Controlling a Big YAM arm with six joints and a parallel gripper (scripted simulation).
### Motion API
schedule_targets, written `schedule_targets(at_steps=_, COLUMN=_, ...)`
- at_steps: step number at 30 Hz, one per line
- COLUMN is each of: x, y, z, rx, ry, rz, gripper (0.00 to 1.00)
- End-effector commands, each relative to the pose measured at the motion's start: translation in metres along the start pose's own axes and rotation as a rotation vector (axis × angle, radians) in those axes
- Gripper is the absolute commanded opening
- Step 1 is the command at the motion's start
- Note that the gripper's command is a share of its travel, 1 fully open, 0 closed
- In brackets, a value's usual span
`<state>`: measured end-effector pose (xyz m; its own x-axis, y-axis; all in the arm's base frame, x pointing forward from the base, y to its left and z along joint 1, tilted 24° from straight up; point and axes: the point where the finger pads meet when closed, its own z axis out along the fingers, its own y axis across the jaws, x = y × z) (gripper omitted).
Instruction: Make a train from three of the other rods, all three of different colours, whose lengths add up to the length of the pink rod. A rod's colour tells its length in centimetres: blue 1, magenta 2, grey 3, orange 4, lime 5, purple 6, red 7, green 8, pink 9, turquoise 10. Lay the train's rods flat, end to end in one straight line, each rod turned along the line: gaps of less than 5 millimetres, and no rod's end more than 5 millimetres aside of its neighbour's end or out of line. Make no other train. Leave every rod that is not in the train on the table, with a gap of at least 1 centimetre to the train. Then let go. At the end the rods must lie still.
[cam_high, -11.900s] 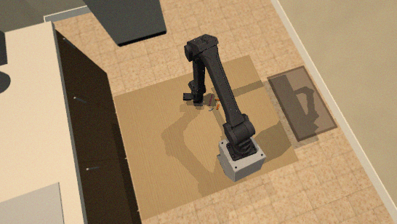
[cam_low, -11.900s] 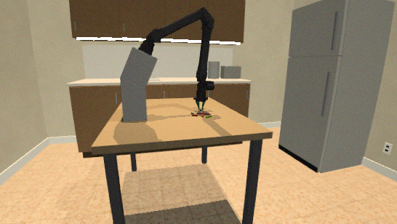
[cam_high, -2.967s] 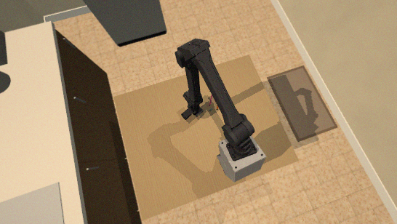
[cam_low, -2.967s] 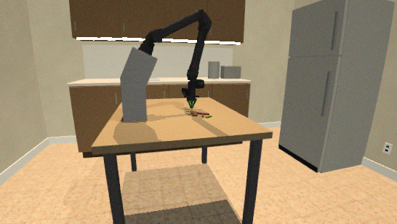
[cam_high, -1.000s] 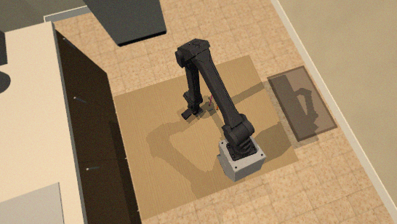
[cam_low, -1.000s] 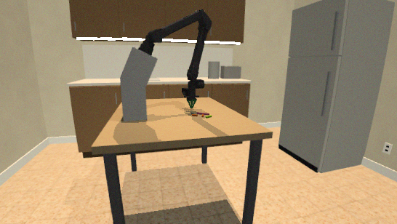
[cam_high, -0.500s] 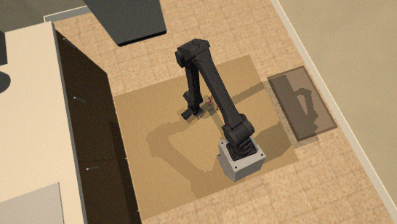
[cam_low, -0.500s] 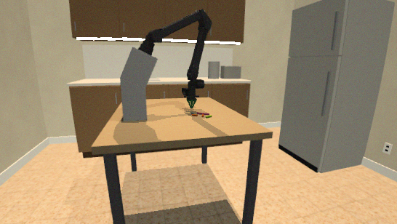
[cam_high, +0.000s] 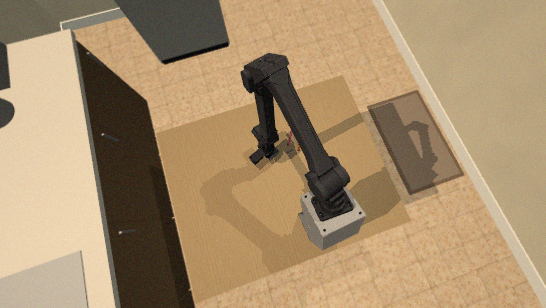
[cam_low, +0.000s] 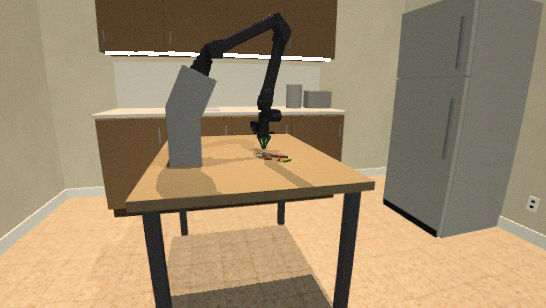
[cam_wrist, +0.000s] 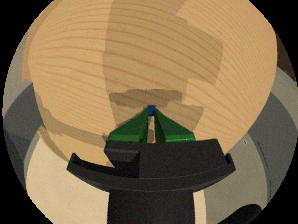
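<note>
The claw (cam_low: 263, 147) (cam_wrist: 151, 112) is pinching the blue rod (cam_wrist: 151, 110) between its green fingertips, hovering above the wooden surface (cam_high: 200, 260) (cam_low: 240, 187), other rods lying near below
</note>
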<state>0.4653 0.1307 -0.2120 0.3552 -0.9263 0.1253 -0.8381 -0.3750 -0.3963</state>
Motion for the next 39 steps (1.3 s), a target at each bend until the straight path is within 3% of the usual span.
schedule_targets(at_steps=1, x=0.004, y=0.004, z=0.003, rx=-0.010, ry=-0.002, rz=-0.004, gripper=0.04)
schedule_targets(at_steps=16, x=0.005, y=0.001, z=0.014, rx=0.003, ry=0.000, rz=0.000, gripper=0.04)
schedule_targets(at_steps=39, x=0.006, y=0.000, z=0.011, rx=0.006, ry=0.001, rz=0.001, gripper=0.04)
